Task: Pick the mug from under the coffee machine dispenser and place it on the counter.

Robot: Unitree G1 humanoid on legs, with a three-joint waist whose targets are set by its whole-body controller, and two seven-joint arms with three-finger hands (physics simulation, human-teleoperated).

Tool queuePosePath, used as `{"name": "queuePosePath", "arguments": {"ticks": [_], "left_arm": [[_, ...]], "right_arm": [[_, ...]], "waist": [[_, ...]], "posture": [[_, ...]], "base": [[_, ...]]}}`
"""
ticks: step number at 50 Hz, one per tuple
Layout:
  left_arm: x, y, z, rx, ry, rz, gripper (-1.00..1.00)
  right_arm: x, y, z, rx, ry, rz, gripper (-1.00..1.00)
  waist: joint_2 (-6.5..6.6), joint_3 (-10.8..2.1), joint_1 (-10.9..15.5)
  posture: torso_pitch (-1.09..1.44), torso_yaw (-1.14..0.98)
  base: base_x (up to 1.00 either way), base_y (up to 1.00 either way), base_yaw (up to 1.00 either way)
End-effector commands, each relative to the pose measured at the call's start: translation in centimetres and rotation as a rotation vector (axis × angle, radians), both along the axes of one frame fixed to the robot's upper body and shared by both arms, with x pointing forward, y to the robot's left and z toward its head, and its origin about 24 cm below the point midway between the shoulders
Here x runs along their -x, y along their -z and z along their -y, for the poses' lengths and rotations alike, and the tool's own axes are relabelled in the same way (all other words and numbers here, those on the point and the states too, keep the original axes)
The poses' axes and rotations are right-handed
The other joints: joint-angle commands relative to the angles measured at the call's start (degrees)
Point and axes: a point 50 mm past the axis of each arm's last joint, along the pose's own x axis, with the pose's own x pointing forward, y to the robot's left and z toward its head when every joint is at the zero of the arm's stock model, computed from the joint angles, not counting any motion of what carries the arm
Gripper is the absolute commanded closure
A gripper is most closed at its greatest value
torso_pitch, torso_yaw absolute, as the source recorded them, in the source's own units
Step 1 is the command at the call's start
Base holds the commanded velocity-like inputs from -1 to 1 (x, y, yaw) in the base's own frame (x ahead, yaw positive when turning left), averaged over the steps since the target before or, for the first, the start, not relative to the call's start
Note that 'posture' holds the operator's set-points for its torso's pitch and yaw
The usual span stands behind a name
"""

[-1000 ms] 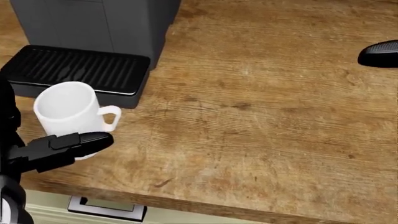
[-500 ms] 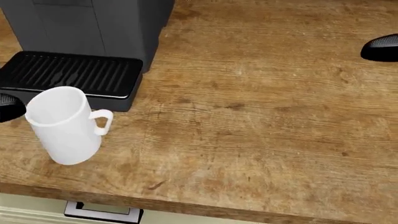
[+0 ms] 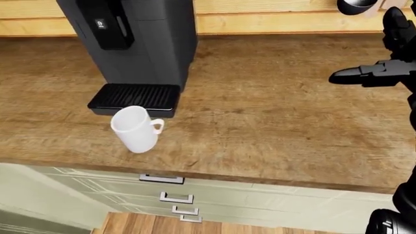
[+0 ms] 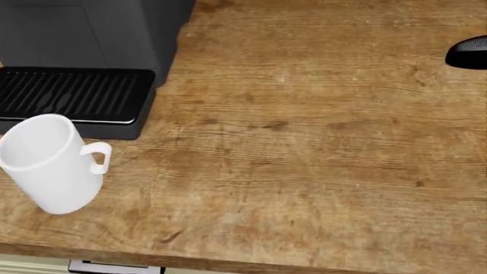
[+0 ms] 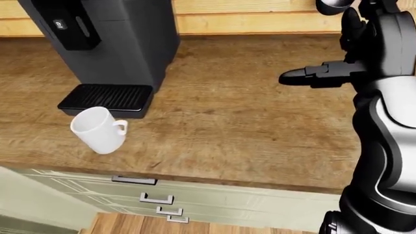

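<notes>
Left-eye view: the mug (image 3: 135, 129) now rests released on the desk (image 3: 273, 126), left hand gone, right hand (image 3: 374, 73) spread empty.

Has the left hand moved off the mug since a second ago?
Yes. It clasped the mug beside the drip tray then; now no left hand shows, and the mug stands free.
</notes>
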Motion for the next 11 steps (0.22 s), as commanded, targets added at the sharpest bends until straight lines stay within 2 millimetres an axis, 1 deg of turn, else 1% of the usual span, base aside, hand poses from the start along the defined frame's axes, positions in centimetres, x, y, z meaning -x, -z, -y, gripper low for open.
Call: {"name": "queuePosePath", "arguments": {"ticks": [1,11], "left_arm": [[1.0,-1.6,-0.2,-0.003,-0.012,0.083,-1.0],[2.0,-3.2,-0.8,-0.036,-0.059,0.142,-1.0]], "right_arm": [[0.8,-1.6,-0.1,0.027,0.005,0.086,-1.0],[0.8,-1.6,-0.1,0.029,0.007,0.087,-1.0]], "waist": [[-0.13,-1.17,0.0],[0.02,-1.01,-0.3]], "posture": [[0.0,0.0],[0.0,0.0]], "base": [[0.0,0.0,0.0],[0.0,0.0,0.0]]}}
